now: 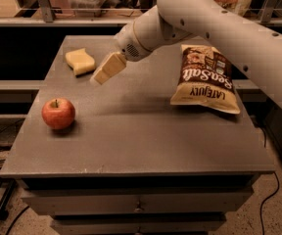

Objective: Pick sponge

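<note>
The sponge point(80, 61) is a pale yellow foam block with wavy sides. It lies flat at the back left of the grey table point(136, 136). My gripper point(102, 75) hangs on the white arm that reaches in from the upper right. Its cream fingers point down and left, just right of the sponge and a little above the table. They do not touch the sponge and hold nothing.
A red apple point(58, 113) stands at the left front of the table. A brown-and-cream chip bag point(204, 80) lies at the right. Shelving with clutter runs behind the table. Cables lie on the floor at the lower left.
</note>
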{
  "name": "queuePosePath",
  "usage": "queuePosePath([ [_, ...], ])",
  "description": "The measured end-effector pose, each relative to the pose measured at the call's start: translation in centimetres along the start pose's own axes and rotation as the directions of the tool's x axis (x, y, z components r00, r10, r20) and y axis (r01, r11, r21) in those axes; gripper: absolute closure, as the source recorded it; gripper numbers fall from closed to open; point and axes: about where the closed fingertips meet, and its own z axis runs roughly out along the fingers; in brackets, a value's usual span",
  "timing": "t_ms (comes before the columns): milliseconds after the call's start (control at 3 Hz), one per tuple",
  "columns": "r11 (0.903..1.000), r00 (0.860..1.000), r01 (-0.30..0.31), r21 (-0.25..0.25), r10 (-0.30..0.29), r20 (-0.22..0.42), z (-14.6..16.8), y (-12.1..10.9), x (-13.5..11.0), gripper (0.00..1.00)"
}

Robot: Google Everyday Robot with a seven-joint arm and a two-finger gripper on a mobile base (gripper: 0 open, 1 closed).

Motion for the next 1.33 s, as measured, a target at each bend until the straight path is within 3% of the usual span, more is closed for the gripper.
queuePosePath([
  [333, 0.9997, 0.999, -0.019, 0.017, 0.019, 0.026, 1.4, -0.5, -0.2, 0.0],
  [1000, 0.9946, 0.989, -0.099, 0.032, 0.094, 0.116, 7.8, -3.7, -1.9, 0.0],
  [1333, 0.9914, 0.984, -0.128, 0.027, 0.123, 0.129, 11.1, -4.9, -2.2, 0.0],
])
